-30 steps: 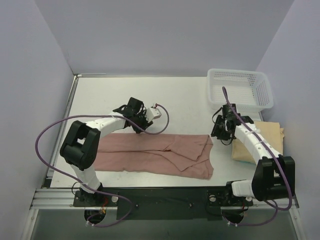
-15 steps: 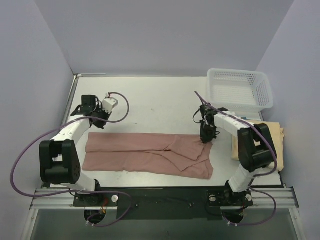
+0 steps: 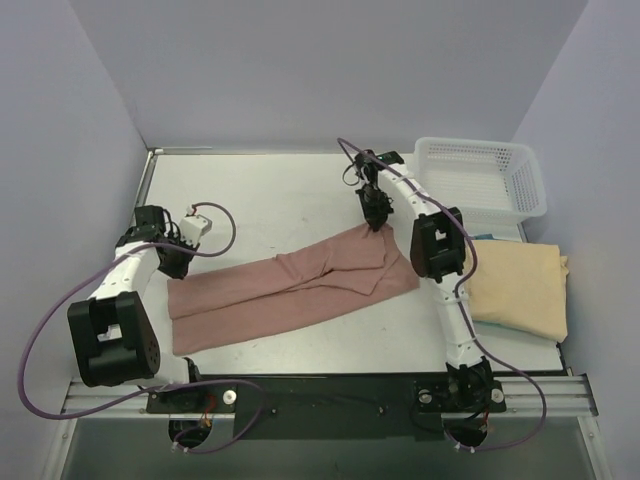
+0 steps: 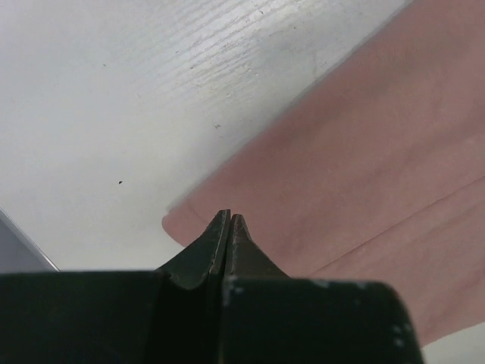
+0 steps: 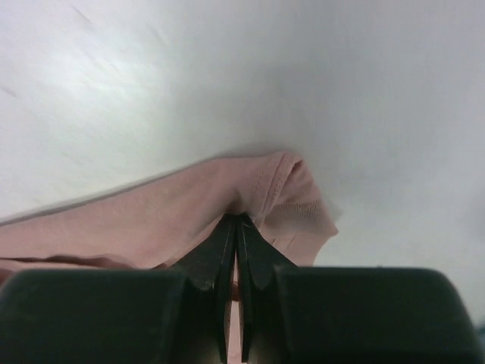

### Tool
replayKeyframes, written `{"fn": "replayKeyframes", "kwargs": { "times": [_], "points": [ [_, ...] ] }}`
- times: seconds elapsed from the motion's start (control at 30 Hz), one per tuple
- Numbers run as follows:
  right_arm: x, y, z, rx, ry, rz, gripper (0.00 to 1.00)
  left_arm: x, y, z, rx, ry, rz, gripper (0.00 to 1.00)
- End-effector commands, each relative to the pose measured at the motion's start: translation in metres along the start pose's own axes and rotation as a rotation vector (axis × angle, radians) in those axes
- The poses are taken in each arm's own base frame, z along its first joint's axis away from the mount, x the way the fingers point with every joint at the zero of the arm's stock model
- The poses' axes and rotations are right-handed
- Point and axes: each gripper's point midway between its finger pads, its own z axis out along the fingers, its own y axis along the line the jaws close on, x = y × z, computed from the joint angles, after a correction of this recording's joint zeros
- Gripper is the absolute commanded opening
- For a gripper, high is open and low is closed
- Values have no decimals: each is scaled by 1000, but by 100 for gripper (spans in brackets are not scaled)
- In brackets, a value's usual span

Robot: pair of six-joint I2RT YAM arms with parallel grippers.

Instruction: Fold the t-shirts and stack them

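Note:
The dusty pink t-shirt (image 3: 290, 285) lies folded into a long band, slanting from near left to far right. My right gripper (image 3: 375, 218) is shut on its far right corner, and pink cloth (image 5: 265, 189) bunches around the closed tips (image 5: 236, 220). My left gripper (image 3: 168, 264) is shut at the band's left corner (image 4: 182, 224), its tips (image 4: 229, 218) pressed together over the pink cloth (image 4: 364, 152). The pale tan-yellow t-shirt (image 3: 515, 285) lies folded at the right edge, apart from both grippers.
A white mesh basket (image 3: 482, 178) stands at the far right, just behind the tan shirt. The right arm (image 3: 437, 245) reaches over the pink shirt's right end. Walls close the table on the left, back and right.
Both grippers shut, the right one on the pink shirt's right end. The right gripper carried its corner toward the far side, swinging the band onto a slant. The left gripper moved left and nearer.

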Motion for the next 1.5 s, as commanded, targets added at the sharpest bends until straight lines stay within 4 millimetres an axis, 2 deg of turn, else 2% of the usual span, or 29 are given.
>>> {"fn": "replayKeyframes", "kwargs": {
  "times": [0.0,0.07,0.1,0.13,0.17,0.2,0.23,0.27,0.3,0.33,0.4,0.43,0.47,0.53,0.63,0.7,0.83,0.93,1.0,1.17,1.2,1.23,1.27,1.3,1.33,1.37,1.4,1.43,1.47],
  "points": [
    [-30,27,-3,-132,-20,-95,0,-10,4,-13,-5,-19,51,0],
    [-41,26,-12,-160,-70,-95,0,-16,5,-9,16,-26,37,0],
    [-46,22,-27,-156,-111,-86,0,-14,3,-6,25,-12,31,0],
    [-44,19,-26,-156,-125,-83,2,-8,2,0,32,11,27,0],
    [-50,14,-52,-163,-189,-82,3,-3,3,3,28,32,21,0],
    [-43,12,-47,-158,-184,-88,6,5,0,7,35,52,17,0],
    [-46,9,-74,-168,-242,-95,6,8,-1,8,39,59,24,0],
    [-36,13,-71,-198,-227,-106,8,13,-6,11,47,67,26,0],
    [-35,14,-95,-216,-277,-106,9,16,-8,12,50,69,37,0],
    [-22,15,-88,-224,-251,-103,11,26,-13,14,58,87,49,0],
    [-6,14,-102,-231,-272,-73,13,41,-15,18,43,123,71,0],
    [12,12,-101,-231,-249,-51,13,47,-15,19,34,135,79,0],
    [15,13,-106,-238,-269,-35,9,60,-17,21,25,169,95,0],
    [43,12,-108,-248,-248,6,0,77,-22,20,23,212,123,0],
    [101,2,-71,-187,-96,58,0,94,-32,12,38,245,153,0],
    [127,-8,-51,-129,-32,77,0,100,-37,3,47,255,166,0],
    [149,-23,-27,-35,43,56,0,121,-55,-11,135,330,211,0],
    [134,-24,-21,-20,40,14,0,115,-67,-21,211,309,212,0],
    [118,-28,-20,12,27,-4,0,99,-68,-30,231,269,194,2],
    [101,-29,-4,40,81,-27,0,53,-55,-52,219,163,173,34],
    [87,-29,-8,40,62,-21,0,44,-51,-56,213,142,176,35],
    [82,-28,2,45,86,-23,0,39,-56,-57,241,123,178,39],
    [63,-28,-1,36,62,-8,0,32,-55,-60,244,102,181,40],
    [55,-26,9,34,76,-1,0,27,-61,-60,273,79,179,43],
    [28,-24,0,11,29,33,0,21,-63,-61,287,59,184,43],
    [2,-22,4,-3,-8,60,0,17,-69,-59,315,42,185,43],
    [-10,-21,0,-12,-23,80,0,12,-70,-58,320,24,183,44],
    [-39,-13,0,-66,-76,123,0,7,-74,-56,333,12,168,44],
    [-48,-10,0,-100,-90,146,0,3,-74,-54,327,1,166,44]
  ]
}}
